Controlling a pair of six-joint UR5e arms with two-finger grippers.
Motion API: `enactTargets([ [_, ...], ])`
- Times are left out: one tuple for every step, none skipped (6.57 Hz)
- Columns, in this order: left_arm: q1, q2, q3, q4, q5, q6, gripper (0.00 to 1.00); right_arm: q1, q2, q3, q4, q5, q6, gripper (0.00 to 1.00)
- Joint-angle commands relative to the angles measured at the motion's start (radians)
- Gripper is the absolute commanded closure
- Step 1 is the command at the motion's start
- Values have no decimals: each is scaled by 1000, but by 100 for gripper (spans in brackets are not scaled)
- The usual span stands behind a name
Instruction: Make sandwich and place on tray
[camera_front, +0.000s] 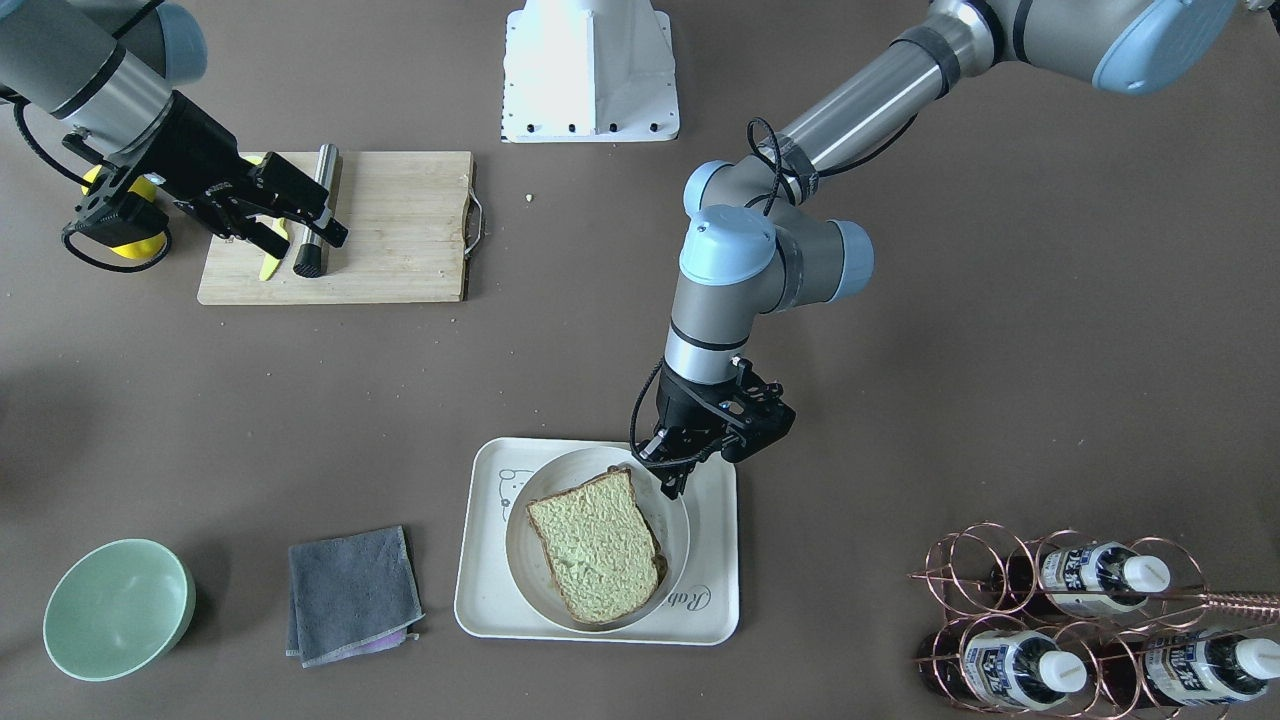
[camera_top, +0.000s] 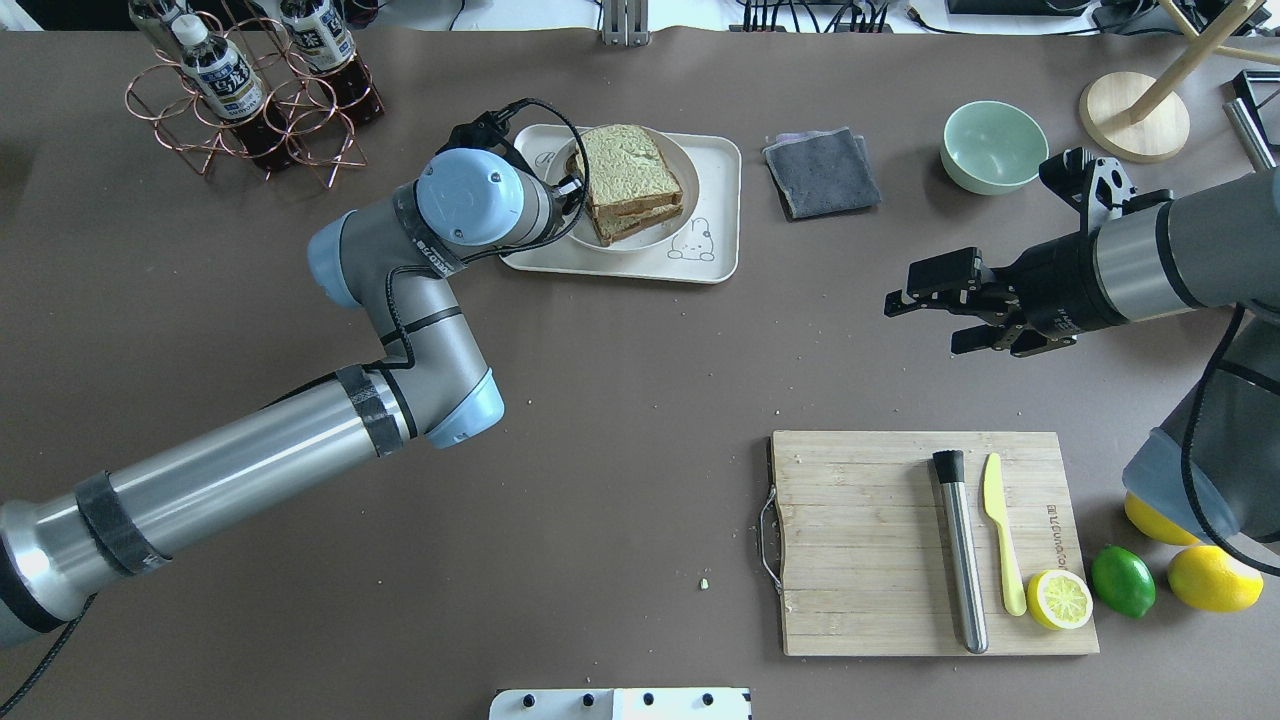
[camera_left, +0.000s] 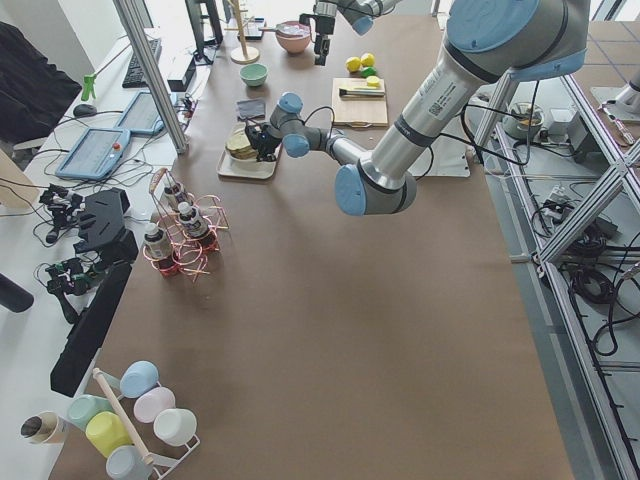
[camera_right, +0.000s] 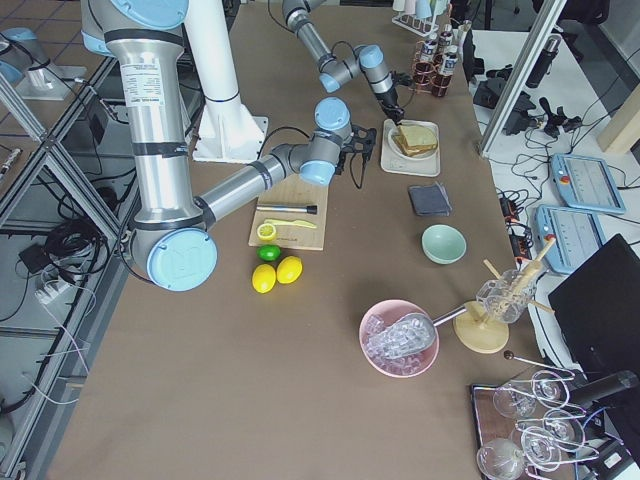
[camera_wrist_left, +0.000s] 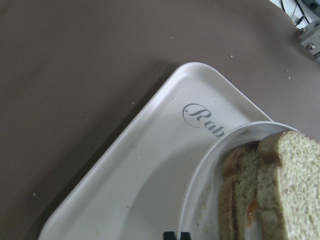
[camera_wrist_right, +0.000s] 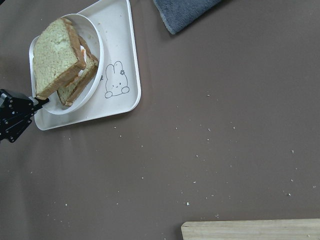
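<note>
Taking the overhead view as our clock face, we find the tray (camera_top: 715, 195) toward 12 o'clock on the table (camera_top: 620, 400). Inside it, filling its middle, stands a round white plate (camera_top: 655, 236). The sandwich (camera_top: 632, 180) lies in that plate: two green-tan slices, the upper one skewed over the lower, with white and a trace of orange showing between them. The tray's small animal drawing (camera_top: 692, 243) lies bare at its 5 o'clock corner.

The left gripper (camera_front: 668, 482) is at the plate's 9 o'clock rim. From its wrist camera we see the two fingertips close together astride that rim, pinching it. The right gripper (camera_top: 922, 325) hangs over bare table at about 3 o'clock, its fingers apart.

At 1 o'clock a pale green bowl (camera_top: 993, 148) sits upright, with a folded grey cloth (camera_top: 822, 172) between it and the tray. At 11 o'clock a copper wire rack (camera_top: 290, 135) cradles dark bottles (camera_top: 222, 75) with white caps.

At 5 o'clock the cutting board (camera_top: 860, 540) carries a steel rod (camera_top: 960, 550), a yellow knife (camera_top: 1002, 535) and a lemon half (camera_top: 1060, 600) at its 4 o'clock corner. A lime (camera_top: 1122, 580) and two lemons (camera_top: 1213, 578) lie on the table just off that corner.

In the right side view we also see a pink bowl (camera_right: 372, 358) filled with clear pieces.
</note>
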Motion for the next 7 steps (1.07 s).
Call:
enactTargets([
  [-6,20,1,-30,3,3,65,0,1,-3,0,-3,0,0],
  [-12,20,1,-30,1,3,65,0,1,-5,0,-3,0,0],
  [-28,21,-16,-30,-6,5,65,0,1,-5,0,-2,0,0],
  [-37,35,-56,-27,-23,9,65,2,1,-5,0,0,0,0],
  [-60,97,-144,-22,-95,16,50,6,2,-3,0,4,0,0],
  [-84,174,-248,-19,-180,17,8,9,2,-3,-2,7,0,0],
  [-92,240,-347,4,-195,17,3,17,2,-5,-2,9,0,0],
])
